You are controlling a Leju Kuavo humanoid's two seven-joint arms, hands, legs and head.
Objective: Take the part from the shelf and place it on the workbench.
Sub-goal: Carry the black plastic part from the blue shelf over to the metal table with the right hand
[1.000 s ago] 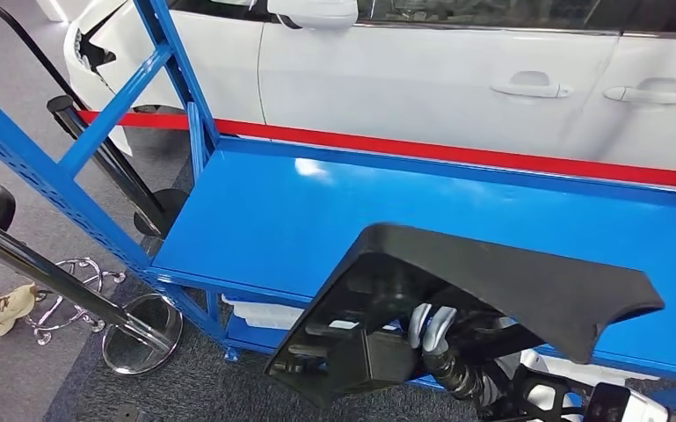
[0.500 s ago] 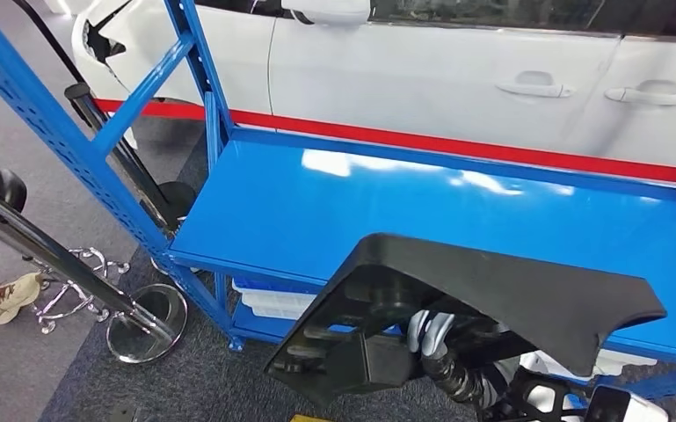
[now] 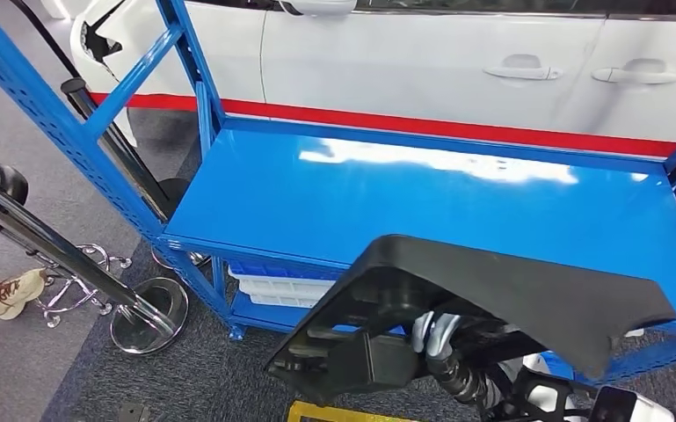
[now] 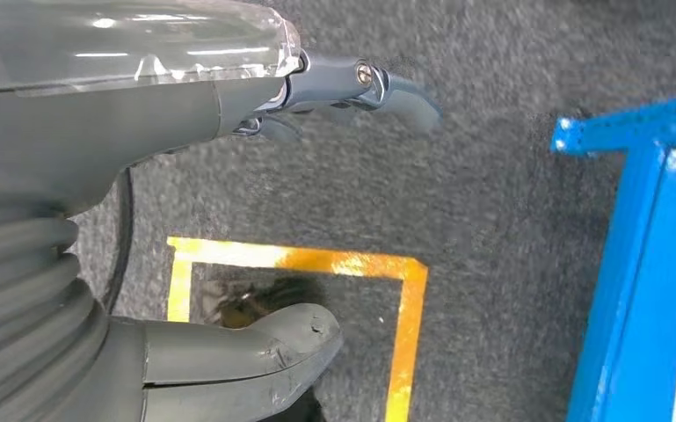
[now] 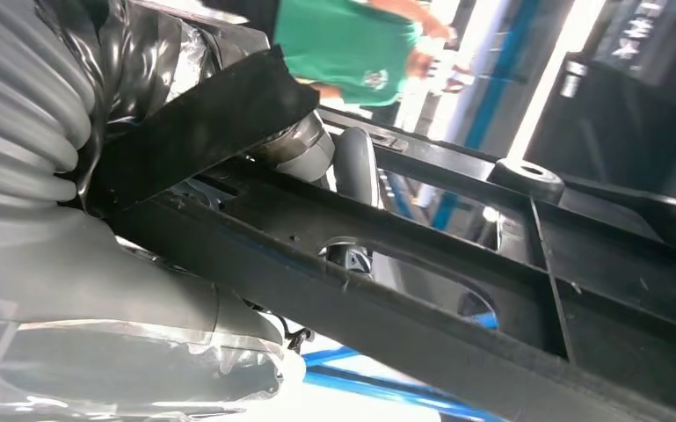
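Observation:
A big black plastic part [image 3: 510, 294], ribbed underneath, hangs low in the head view in front of the blue workbench [image 3: 404, 198]. My right hand [image 3: 435, 338] grips it from below, silver fingers hooked into its ribs. The right wrist view shows the part's ribbed underside [image 5: 457, 290] close up, with my right hand [image 5: 97, 255] against it. The part's far edge overlaps the bench's front edge; I cannot tell whether they touch. My left hand [image 4: 97, 141] hangs over grey carpet, its thumb [image 4: 255, 347] and fingers [image 4: 360, 83] apart with nothing between them.
A white car [image 3: 422, 61] with a red barrier belt in front of it stands behind the bench. Blue frame uprights [image 3: 61, 132] rise at the left, beside a chrome stanchion [image 3: 145, 321]. White bins [image 3: 281, 286] sit under the bench. A yellow floor marking [image 4: 404, 290] lies below. A person's shoe [image 3: 13, 290] is far left.
The whole view has shifted, so the camera moved: more of the bench top and its right post show, and a yellow floor mark appears below. The part stays in my right hand.

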